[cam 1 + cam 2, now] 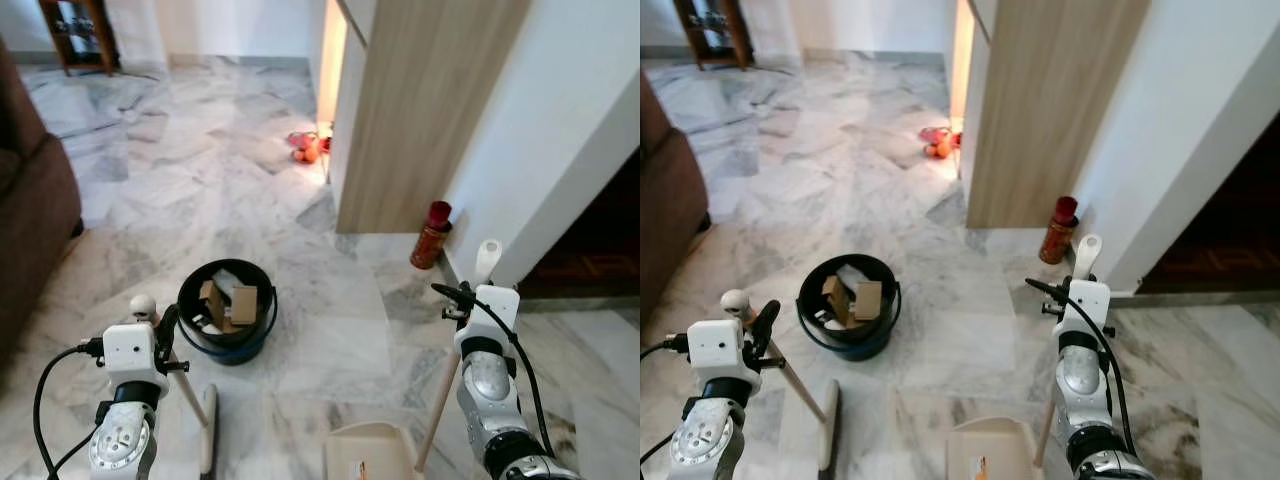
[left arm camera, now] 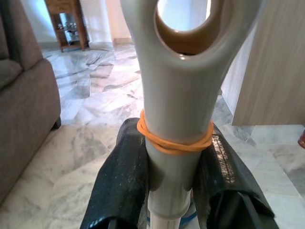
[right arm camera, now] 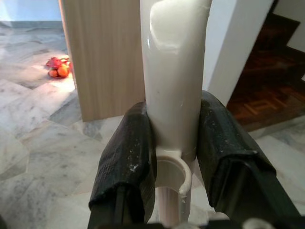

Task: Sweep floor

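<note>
My left gripper (image 1: 163, 328) is shut on the top of a pale broom handle (image 2: 175, 95) that has an orange rubber band around it. The broom's stick (image 1: 188, 393) slants down to its narrow head (image 1: 209, 432) on the marble floor. My right gripper (image 1: 487, 283) is shut on the white upper end of the dustpan handle (image 3: 174, 57). That wooden stick (image 1: 440, 400) runs down to the cream dustpan (image 1: 368, 452) resting on the floor between my arms. In the wrist views the black fingers (image 2: 125, 176) (image 3: 128, 157) press both sides of each handle.
A black bucket (image 1: 192, 300) holding cardboard scraps stands just ahead of the broom. A red bottle (image 1: 432, 235) sits by the wooden cabinet panel (image 1: 420, 110). A brown sofa (image 1: 25, 200) is at left. Red and orange items (image 1: 305, 147) lie further off. A dark wooden step (image 1: 590, 262) is at right.
</note>
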Tool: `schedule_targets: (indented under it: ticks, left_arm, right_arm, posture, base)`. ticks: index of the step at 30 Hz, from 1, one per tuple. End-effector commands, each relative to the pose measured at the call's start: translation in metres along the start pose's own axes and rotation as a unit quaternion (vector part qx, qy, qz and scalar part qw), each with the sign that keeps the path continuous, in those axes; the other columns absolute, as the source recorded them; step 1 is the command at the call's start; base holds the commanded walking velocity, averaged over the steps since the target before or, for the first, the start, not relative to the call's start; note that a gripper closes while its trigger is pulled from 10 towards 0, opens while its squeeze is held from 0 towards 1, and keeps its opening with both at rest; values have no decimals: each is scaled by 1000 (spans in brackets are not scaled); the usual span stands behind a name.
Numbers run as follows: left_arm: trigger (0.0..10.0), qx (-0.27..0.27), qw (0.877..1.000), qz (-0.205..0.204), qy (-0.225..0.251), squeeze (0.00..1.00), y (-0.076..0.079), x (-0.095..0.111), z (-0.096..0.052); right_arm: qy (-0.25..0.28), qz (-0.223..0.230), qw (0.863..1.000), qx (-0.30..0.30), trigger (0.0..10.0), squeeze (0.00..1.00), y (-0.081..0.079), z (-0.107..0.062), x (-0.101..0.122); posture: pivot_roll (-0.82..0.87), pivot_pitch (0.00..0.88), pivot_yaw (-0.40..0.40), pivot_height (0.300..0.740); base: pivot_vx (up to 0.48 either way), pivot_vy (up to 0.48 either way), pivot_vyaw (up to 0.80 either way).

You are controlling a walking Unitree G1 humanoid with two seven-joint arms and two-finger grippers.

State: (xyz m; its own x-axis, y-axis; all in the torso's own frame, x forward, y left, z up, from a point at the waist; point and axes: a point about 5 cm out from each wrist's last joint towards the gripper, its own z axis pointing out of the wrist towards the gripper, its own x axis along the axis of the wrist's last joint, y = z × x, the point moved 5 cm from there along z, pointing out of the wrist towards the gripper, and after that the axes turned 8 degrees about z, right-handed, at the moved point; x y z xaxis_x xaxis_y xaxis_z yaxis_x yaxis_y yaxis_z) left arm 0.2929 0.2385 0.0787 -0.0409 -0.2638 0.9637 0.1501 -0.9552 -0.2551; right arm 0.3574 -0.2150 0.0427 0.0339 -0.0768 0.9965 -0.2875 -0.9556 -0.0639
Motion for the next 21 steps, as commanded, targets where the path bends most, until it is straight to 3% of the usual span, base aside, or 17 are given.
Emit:
schedule_targets:
  ticks: [1, 13, 21]
  left_arm:
    - [10000, -3, 1000, 8, 9, 0, -2, 5, 5]
    - [10000, -32, 999, 25, -5, 0, -2, -4, 15]
    - [10000, -31, 999, 23, -4, 0, 2, -6, 24]
  right_arm:
    - [2, -1, 1000, -6, 10000, 0, 1, 1, 1]
    - [1, -12, 1000, -16, 10000, 0, 0, -12, -10]
    - [6, -20, 1000, -22, 10000, 0, 9, -11, -8]
  posture:
    - [96, 0, -17, 740]
    - [23, 0, 43, 740]
    - [-14, 0, 24, 740]
  base:
    - [0, 0, -800]
    - [0, 0, -800]
    - [0, 0, -800]
